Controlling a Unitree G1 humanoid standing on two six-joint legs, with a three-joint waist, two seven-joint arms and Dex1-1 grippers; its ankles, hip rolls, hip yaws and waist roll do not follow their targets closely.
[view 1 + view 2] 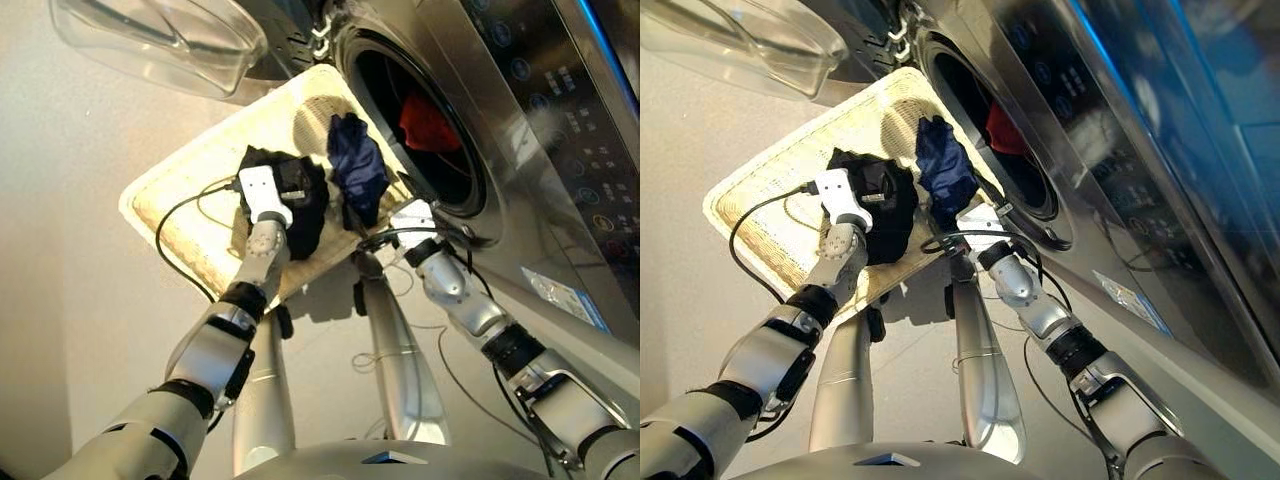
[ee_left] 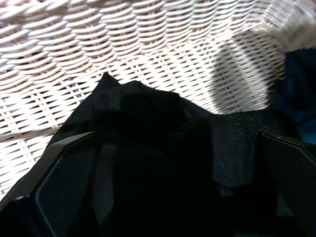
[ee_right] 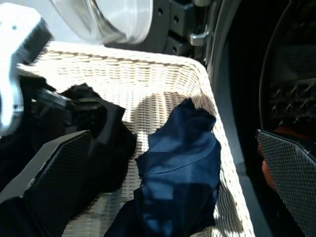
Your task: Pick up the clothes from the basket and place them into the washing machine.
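a: which step is this?

b: one garment is done. the red one (image 1: pixel 428 124) lies inside the drum of the washer (image 1: pixel 520 150), upper right of the head view. the black one (image 1: pixel 300 205) and the navy one (image 1: pixel 357 165) are in the basket (image 1: pixel 190 180), mid-frame, side by side, the navy nearer the drum mouth.

a: and the arms?

b: the left gripper (image 2: pixel 177 197) is down over the black garment, fingers spread wide on either side of it, cloth bunched between them. whether the pads touch i can't tell, but it has no grip yet. the right gripper (image 3: pixel 173 187) hangs at the basket's edge by the washer, wide open too, holding nothing, the navy piece lying between its fingers in the wrist view.

a: so the next move?

b: i'd judge the black pickup is in hand. the left needs to close on that bunch, lift clear of the rim, then swing right to the mouth. the door (image 1: pixel 160 40), upper left, is open, so the way looks free.
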